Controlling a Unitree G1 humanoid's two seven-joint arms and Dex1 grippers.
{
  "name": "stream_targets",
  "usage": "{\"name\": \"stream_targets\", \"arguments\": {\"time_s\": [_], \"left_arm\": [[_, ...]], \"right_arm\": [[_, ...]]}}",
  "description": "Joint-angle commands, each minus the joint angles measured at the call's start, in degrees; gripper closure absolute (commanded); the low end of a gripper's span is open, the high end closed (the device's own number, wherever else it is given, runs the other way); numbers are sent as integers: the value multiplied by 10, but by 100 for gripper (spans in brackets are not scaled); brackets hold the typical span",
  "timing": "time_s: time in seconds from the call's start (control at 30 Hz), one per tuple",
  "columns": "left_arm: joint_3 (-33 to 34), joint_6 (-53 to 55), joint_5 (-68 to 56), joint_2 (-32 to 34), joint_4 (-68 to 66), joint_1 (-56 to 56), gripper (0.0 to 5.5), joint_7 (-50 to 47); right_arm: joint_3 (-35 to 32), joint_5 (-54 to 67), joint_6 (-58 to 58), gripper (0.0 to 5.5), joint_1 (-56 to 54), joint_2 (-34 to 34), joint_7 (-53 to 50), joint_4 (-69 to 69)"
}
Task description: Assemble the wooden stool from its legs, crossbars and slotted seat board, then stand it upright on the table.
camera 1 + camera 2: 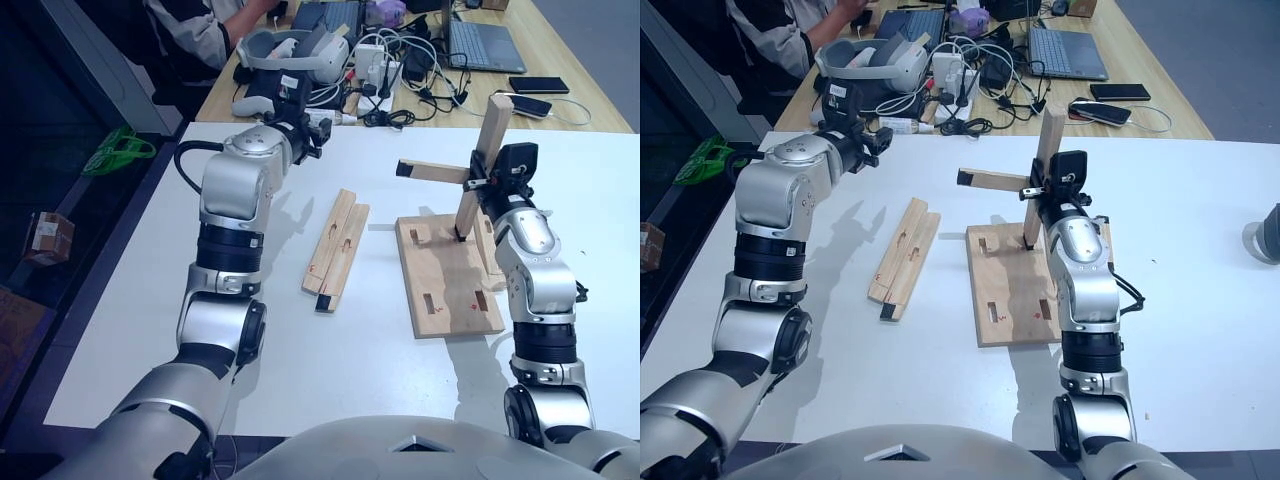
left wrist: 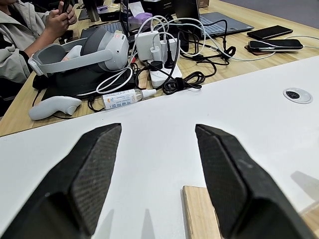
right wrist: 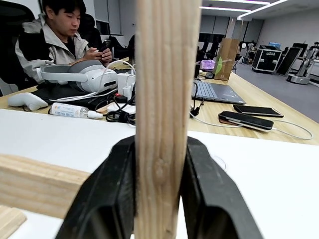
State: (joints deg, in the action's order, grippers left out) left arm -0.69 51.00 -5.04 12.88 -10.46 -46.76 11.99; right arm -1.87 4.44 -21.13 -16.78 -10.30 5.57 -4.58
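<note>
tilted leg on slotted seat board

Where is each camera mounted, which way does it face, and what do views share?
Left eye: head, facing forward and down on the white table; both arms show.
Right eye: beside it, same scene.
Left wrist: looks out through the open left claw toward the headset.
Right wrist: looks past the right claw, shut on a wooden leg.
Shared: all four show the headset.
</note>
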Motion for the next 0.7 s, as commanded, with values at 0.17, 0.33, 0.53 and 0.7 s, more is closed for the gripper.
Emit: {"name": "stream_targets", "arguments": {"time_s": [0.17,0.33,0.53,0.7], "left_arm": [[-6,-1,5,4,-4,-12,275,2],[-11,-2,5,4,-7,-17,275,5],[-17,-3,6,7,-9,-18,275,8],[-17,-2,6,6,-8,-17,275,8]], "right_arm": [[14,-26,112,449,75,-30,30,152],[14,-3,120,449,58,-25,48,227],[1,39,112,449,16,-10,64,244],[7,41,135,449,-15,-8,69,198]]}}
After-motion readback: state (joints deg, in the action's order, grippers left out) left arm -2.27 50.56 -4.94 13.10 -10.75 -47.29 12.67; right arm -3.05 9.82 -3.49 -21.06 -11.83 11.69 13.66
